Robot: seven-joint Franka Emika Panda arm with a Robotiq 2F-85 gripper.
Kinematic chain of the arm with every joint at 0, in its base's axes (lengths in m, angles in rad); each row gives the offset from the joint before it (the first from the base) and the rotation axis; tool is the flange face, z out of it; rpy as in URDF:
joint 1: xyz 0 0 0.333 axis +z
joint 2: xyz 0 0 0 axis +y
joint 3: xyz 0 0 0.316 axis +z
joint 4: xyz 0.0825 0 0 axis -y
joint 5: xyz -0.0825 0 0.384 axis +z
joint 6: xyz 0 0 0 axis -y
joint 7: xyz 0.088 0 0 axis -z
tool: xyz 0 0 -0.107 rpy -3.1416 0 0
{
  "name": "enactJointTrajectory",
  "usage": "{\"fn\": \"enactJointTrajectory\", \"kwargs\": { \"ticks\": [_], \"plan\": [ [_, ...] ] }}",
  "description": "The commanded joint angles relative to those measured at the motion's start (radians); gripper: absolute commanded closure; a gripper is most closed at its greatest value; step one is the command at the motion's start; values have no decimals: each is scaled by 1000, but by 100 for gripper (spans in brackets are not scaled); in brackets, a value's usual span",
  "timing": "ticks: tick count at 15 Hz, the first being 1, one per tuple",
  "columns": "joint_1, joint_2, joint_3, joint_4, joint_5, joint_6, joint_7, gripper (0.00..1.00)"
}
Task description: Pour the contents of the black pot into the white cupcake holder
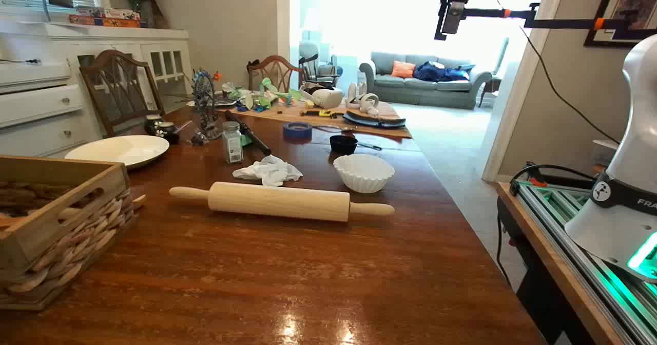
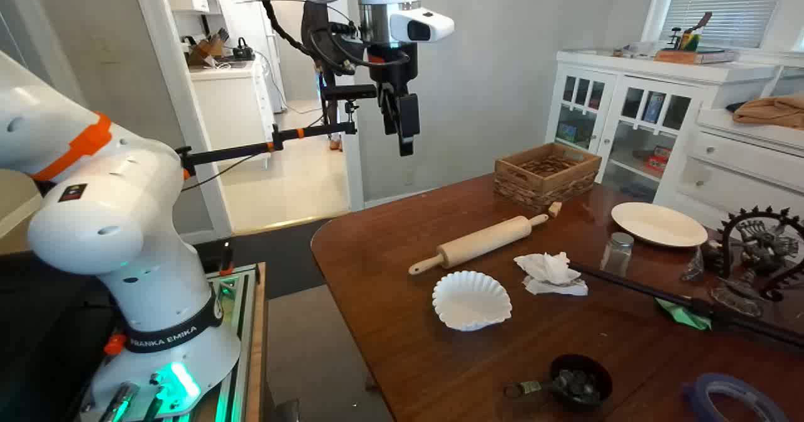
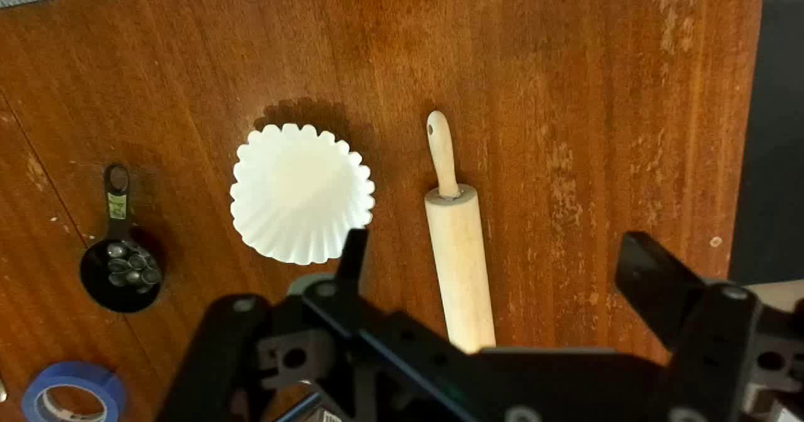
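The black pot (image 1: 343, 144) is small and round with a short handle and stands on the wooden table. It holds several clear or grey pebbles, seen in an exterior view (image 2: 580, 381) and in the wrist view (image 3: 119, 277). The white cupcake holder (image 1: 364, 173) is a ribbed white cup, upright beside the rolling pin. It looks empty in an exterior view (image 2: 472, 301) and in the wrist view (image 3: 303, 193). My gripper (image 3: 496, 249) is open with nothing between its fingers. It hangs high above the table, apart from both, in both exterior views (image 1: 447, 24) (image 2: 401, 130).
A wooden rolling pin (image 2: 483, 242) lies near the cupcake holder. A crumpled white tissue (image 2: 551, 273), a glass jar (image 2: 617, 254), a black rod (image 2: 653, 296), blue tape (image 3: 74, 392), a white plate (image 2: 659, 223) and a wooden basket (image 2: 546, 174) are also on the table.
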Motion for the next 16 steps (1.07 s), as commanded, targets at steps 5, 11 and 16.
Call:
{"fn": "enactJointTrajectory", "kwargs": {
  "ticks": [5,11,16],
  "plan": [
    [-6,1,4,3,3,-3,-3,0],
    [-19,20,1,3,-13,20,0,0],
    [-107,149,-74,40,-118,131,-63,0]
  ]
}}
